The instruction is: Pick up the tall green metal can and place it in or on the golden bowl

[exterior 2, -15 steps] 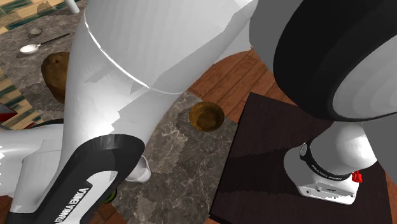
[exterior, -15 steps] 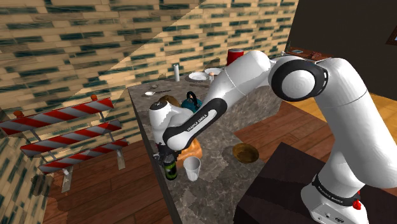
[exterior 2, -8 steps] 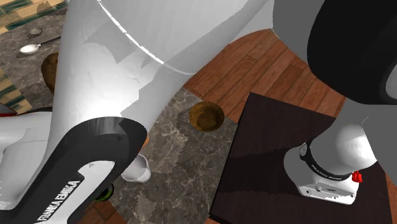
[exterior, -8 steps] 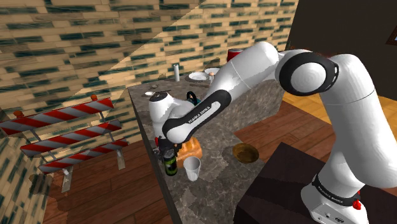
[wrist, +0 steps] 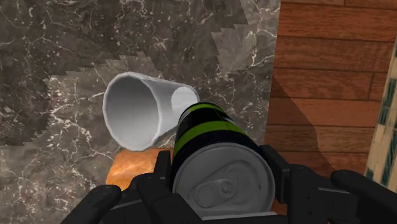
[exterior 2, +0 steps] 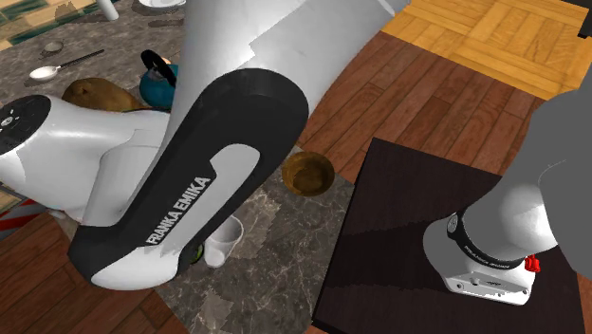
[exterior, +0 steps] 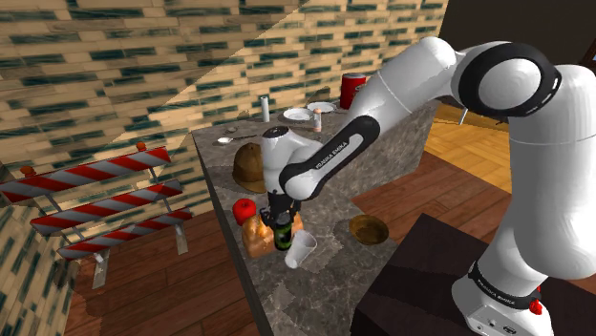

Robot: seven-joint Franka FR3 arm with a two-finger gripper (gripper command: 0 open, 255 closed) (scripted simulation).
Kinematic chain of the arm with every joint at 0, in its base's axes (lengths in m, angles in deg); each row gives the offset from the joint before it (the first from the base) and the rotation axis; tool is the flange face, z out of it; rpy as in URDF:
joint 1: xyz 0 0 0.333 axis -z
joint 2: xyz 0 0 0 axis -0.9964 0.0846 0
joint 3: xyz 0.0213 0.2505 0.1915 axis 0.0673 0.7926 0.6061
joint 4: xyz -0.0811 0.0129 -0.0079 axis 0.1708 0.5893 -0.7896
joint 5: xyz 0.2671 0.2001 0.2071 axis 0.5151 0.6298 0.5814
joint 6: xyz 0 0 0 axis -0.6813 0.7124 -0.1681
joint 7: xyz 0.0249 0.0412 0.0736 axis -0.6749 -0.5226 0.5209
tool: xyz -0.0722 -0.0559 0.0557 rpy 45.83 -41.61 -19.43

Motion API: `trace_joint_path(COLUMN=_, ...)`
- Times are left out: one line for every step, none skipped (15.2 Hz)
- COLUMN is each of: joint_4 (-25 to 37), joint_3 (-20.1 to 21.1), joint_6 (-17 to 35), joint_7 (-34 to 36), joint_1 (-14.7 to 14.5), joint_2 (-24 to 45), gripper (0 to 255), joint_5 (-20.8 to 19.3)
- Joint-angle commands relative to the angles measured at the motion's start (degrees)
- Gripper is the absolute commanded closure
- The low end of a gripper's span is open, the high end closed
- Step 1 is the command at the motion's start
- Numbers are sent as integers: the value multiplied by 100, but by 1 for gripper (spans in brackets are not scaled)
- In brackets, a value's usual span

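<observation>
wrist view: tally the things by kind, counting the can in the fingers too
green-and-black can: 1
white cup: 1
orange-brown loaf: 1
total: 3

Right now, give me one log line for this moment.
gripper: shut on can | white cup: tipped beside can | bowl: empty

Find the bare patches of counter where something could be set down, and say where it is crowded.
Bare counter lies at the near end, bordered by the white cup, the bowl and the stand. A narrower strip runs between cup and bowl. Crowded: around the gripper holding the can, with the cup and orange loaf close by.
</observation>
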Motion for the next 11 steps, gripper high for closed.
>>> trace_joint_path(joint_4=-483, joint_3=0, joint_6=191, joint_7=-220, joint_1=205, joint_2=-309, gripper=255, joint_5=84)
trace_joint_path(joint_4=-685, joint_3=-2, joint_6=255, joint_7=-342, joint_1=306, joint_2=-455, gripper=255, joint_5=132)
trace_joint_path(joint_4=-880, joint_3=-8, joint_6=315, joint_7=-469, joint_1=406, joint_2=-599, gripper=255, joint_5=183)
trace_joint_path(joint_4=-1068, joint_3=-17, joint_6=371, joint_7=-602, joint_1=504, joint_2=-740, gripper=255, joint_5=237)
trace_joint_path(joint_4=-1250, joint_3=-28, joint_6=423, joint_7=-740, joint_1=602, joint_2=-879, gripper=255, joint_5=292)
trace_joint_path(joint_4=-1426, joint_3=-43, joint_6=472, joint_7=-883, joint_1=698, joint_2=-1016, gripper=255, joint_5=348)
trace_joint_path(joint_4=-1596, joint_3=-62, joint_6=516, joint_7=-1031, joint_1=792, joint_2=-1150, gripper=255, joint_5=406)
trace_joint_path(joint_4=-1760, joint_3=-84, joint_6=556, joint_7=-1183, joint_1=884, joint_2=-1282, gripper=255, joint_5=465)
trace_joint_path(joint_4=-1917, joint_3=-112, joint_6=592, joint_7=-1340, joint_1=973, joint_2=-1412, gripper=255, joint_5=524)
trace_joint_path(joint_4=-2069, joint_3=-142, joint_6=624, joint_7=-1499, joint_1=1063, joint_2=-1539, gripper=255, joint_5=581)
trace_joint_path(joint_4=-2214, joint_3=-178, joint_6=652, joint_7=-1663, joint_1=1149, joint_2=-1663, gripper=255, joint_5=638)
